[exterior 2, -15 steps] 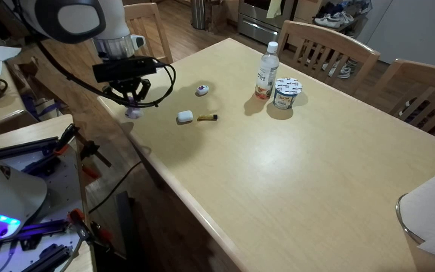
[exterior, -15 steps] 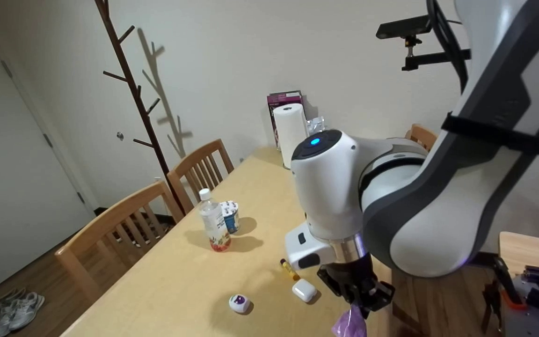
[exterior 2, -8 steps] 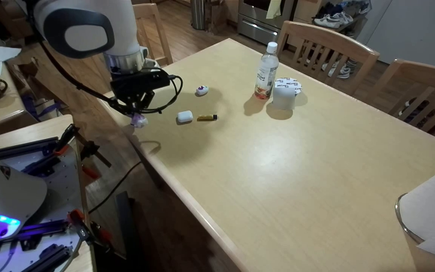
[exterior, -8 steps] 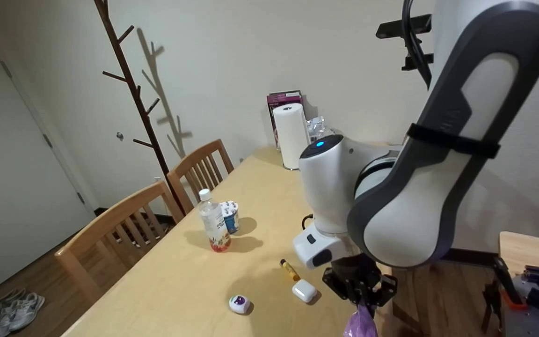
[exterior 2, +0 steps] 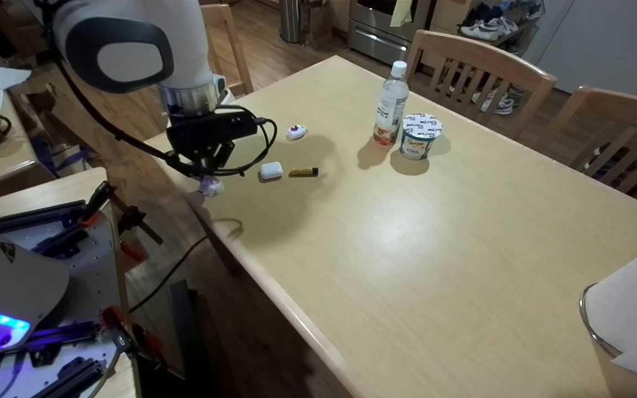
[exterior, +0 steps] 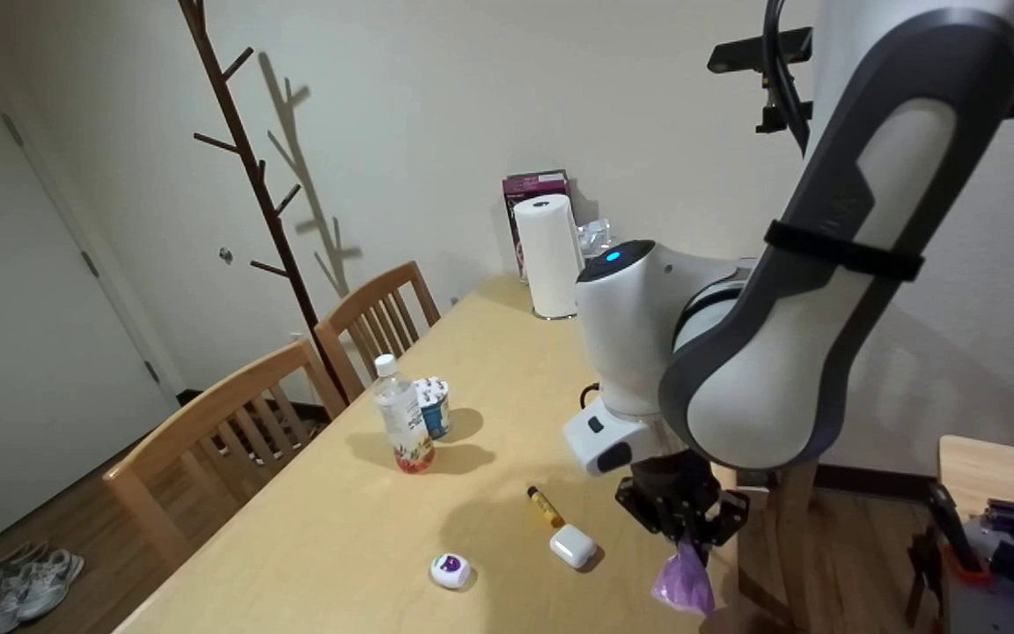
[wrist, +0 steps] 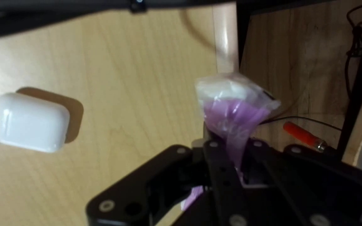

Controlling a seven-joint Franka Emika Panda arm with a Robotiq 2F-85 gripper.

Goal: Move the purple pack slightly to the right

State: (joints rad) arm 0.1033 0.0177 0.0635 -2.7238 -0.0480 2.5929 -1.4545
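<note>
The purple pack (exterior: 685, 583) is a soft lilac packet with clear plastic at its end. My gripper (exterior: 690, 544) points down and is shut on it, with the pack hanging below the fingertips. In an exterior view the pack (exterior 2: 211, 187) is beneath the gripper (exterior 2: 208, 172), near the table's long edge. In the wrist view the pack (wrist: 234, 114) is pinched between the fingers (wrist: 233, 147), bunched narrow there and fanned out beyond them. It overlaps the table edge in that view. The exact gap between pack and tabletop is hard to tell.
A white case (exterior: 573, 547), a yellow tube (exterior: 545, 507) and a white disc with a purple centre (exterior: 451, 571) lie on the table (exterior 2: 407, 265) near the gripper. A bottle (exterior 2: 391, 105) and a cup (exterior 2: 420, 136) stand farther off. A paper towel roll (exterior: 549, 255) stands at one end.
My gripper has carried the pack along the table's long edge: rightward and slightly up in one exterior picture, rightward and down in the other. The objects on the table have not moved.
</note>
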